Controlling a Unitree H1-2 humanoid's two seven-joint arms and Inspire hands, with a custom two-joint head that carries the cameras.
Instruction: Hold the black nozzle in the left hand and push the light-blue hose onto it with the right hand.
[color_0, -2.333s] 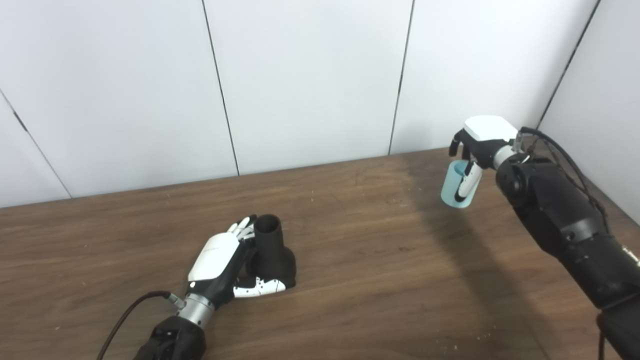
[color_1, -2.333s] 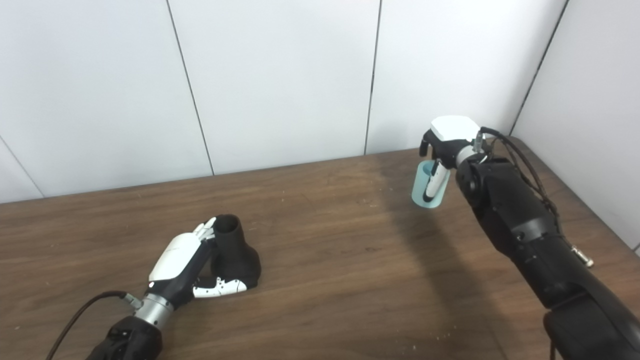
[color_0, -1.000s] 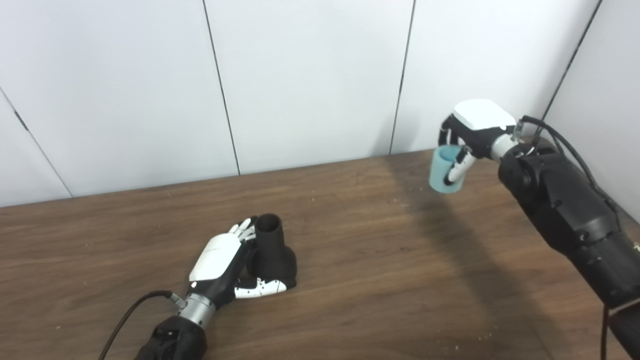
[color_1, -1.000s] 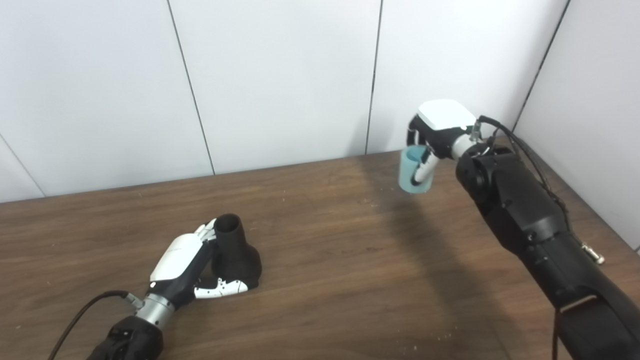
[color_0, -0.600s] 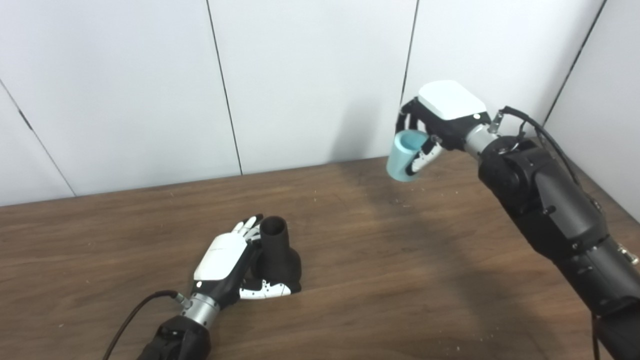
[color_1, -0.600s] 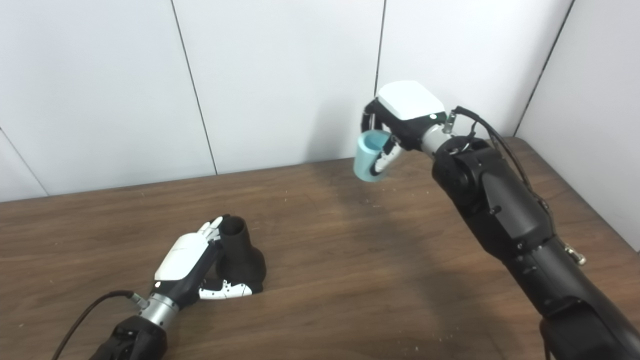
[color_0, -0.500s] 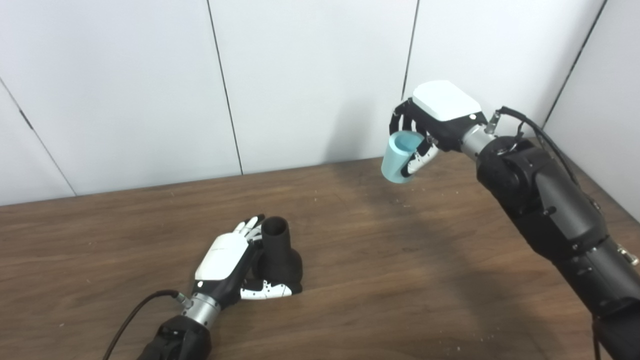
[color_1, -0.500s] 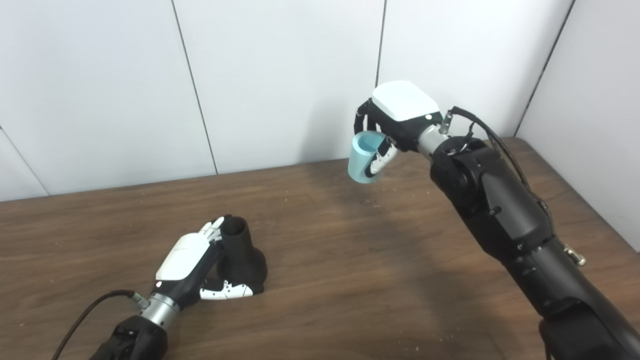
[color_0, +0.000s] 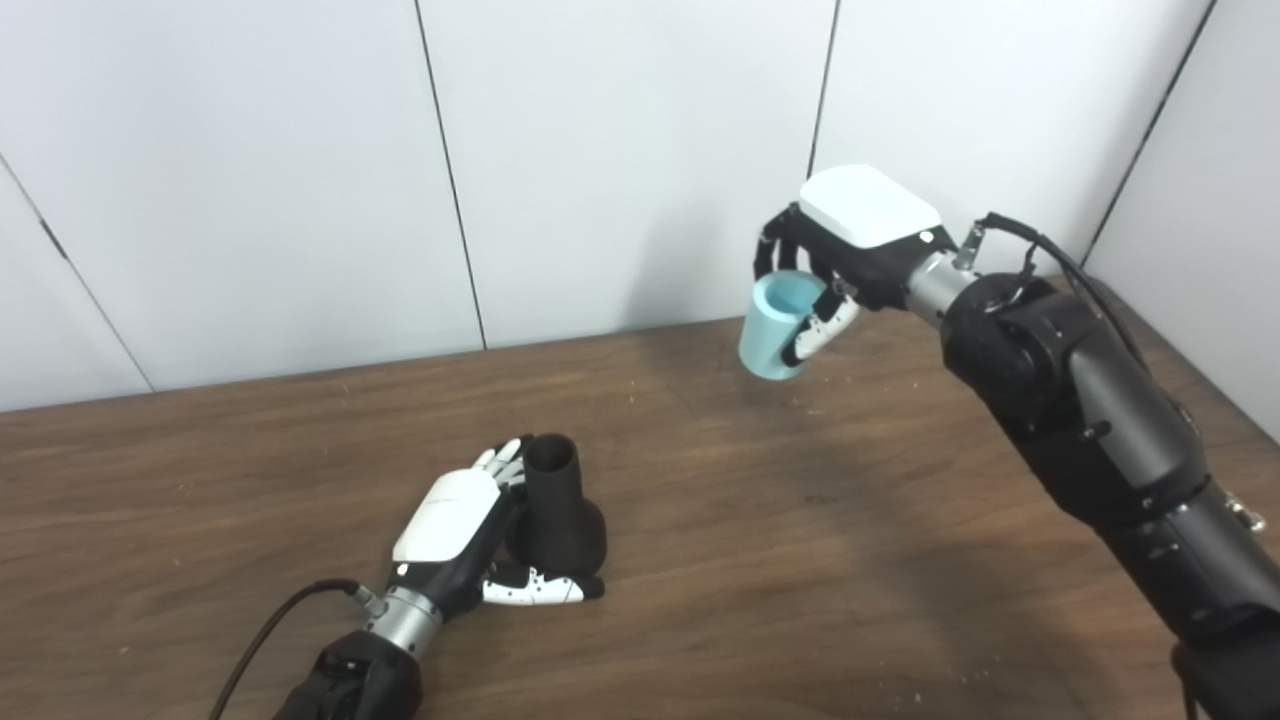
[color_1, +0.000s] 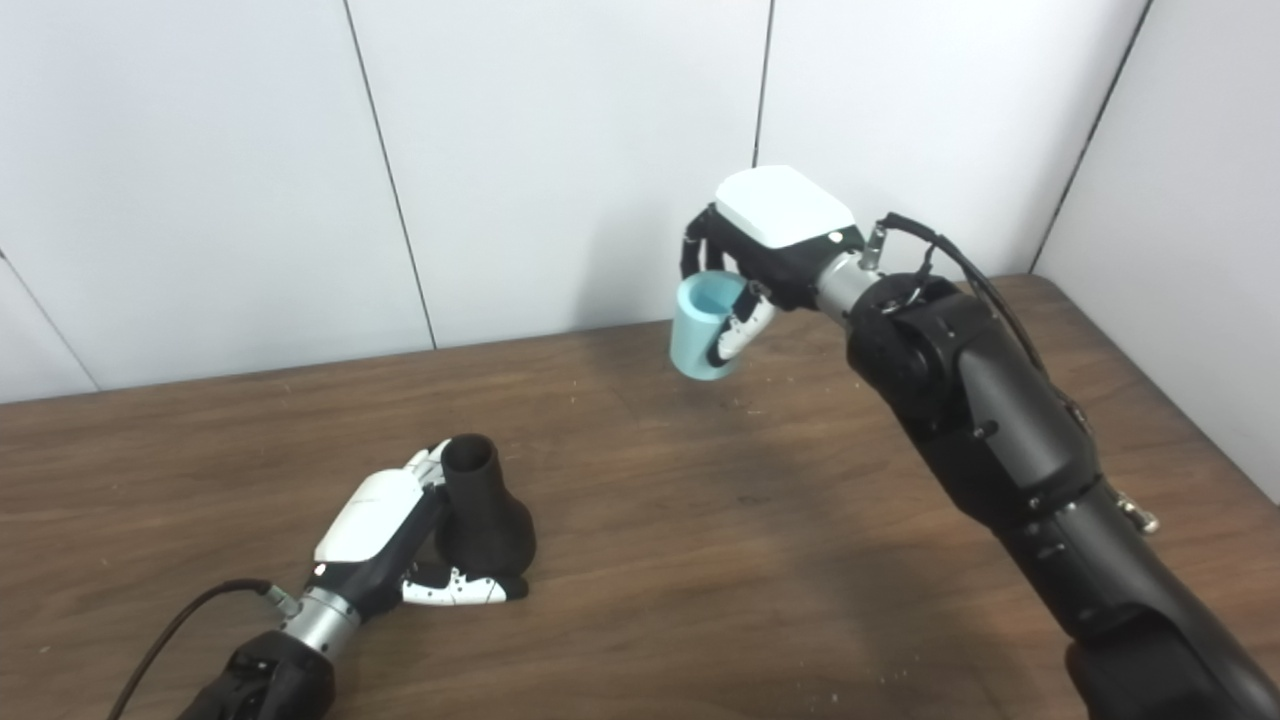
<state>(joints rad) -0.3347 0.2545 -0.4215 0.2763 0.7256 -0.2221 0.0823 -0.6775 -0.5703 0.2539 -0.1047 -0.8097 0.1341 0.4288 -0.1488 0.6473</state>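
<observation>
- The right hand is clenched around the hose, a short light-blue tube, and holds it in the air above the far side of the table.
- Since 2.3 s ago that hand has risen from near the right wall and swung left toward the table's middle; the hose has travelled with it, staying roughly upright with its open top showing.
- Over the last half second it has kept drifting left and a little lower, so the gap to the nozzle is closing, though the two are still well apart.
- The nozzle stands on its wide base on the table, narrow open neck upward.
- The left hand cups the nozzle, fingers behind the neck and thumb along the base; it has barely shifted.
- Judgement: the carry is in progress; the hose must still come over the neck and line up before any push.
</observation>
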